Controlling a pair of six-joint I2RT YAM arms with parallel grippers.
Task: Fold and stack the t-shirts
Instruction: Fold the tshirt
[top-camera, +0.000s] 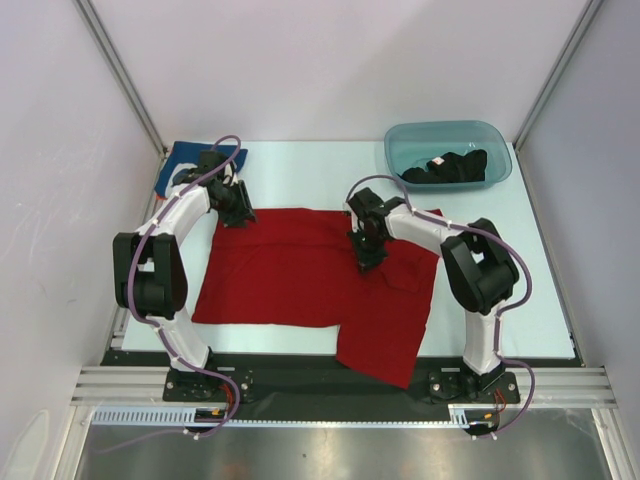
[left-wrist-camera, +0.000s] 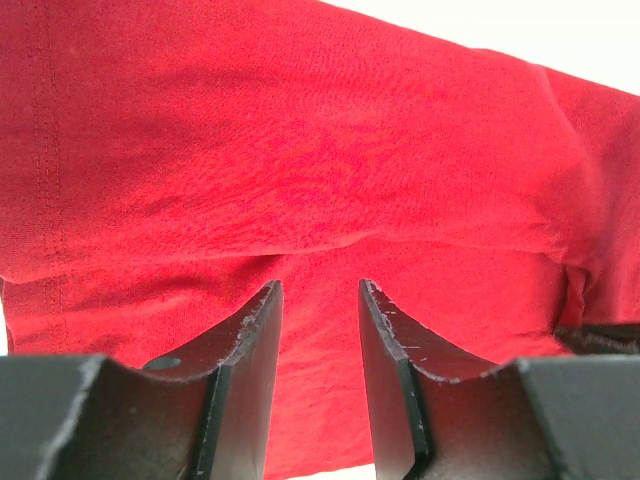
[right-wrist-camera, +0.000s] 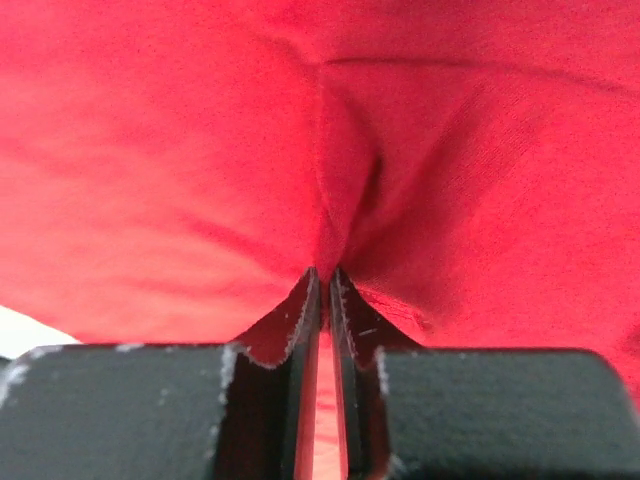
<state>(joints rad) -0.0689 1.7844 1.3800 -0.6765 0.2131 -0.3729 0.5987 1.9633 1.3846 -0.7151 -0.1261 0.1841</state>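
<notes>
From my remote station: the red t-shirt (top-camera: 310, 275) lies spread over the middle of the pale surface (top-camera: 300, 170). It is a soft, matte sheet with a roughly rectangular body, and one flap reaches toward me and hangs over the dark front rail. The right gripper (right-wrist-camera: 323, 275) is clenched on a small pinch of that red cloth. Its wrist camera shows the jaws drawn almost together, with the fabric puckered into a ridge and radiating creases at the tips (the overhead view shows only the gripper pressed down on the shirt's right half). The left gripper (left-wrist-camera: 320, 300) sits at the shirt's far left edge with its jaws standing apart, and I can see nothing caught between them. Its camera picks up a fine knit weave, a double line of hem stitching down one side and a shallow fold running across just ahead of the tips. Of these, only the fold shows from above.

Only the overhead view takes in the rest. A blue t-shirt (top-camera: 185, 155) lies at the far left corner, partly hidden behind the left arm. A black t-shirt (top-camera: 450, 165) is crumpled inside a translucent teal plastic tub (top-camera: 400, 140) with rounded corners at the far right.
</notes>
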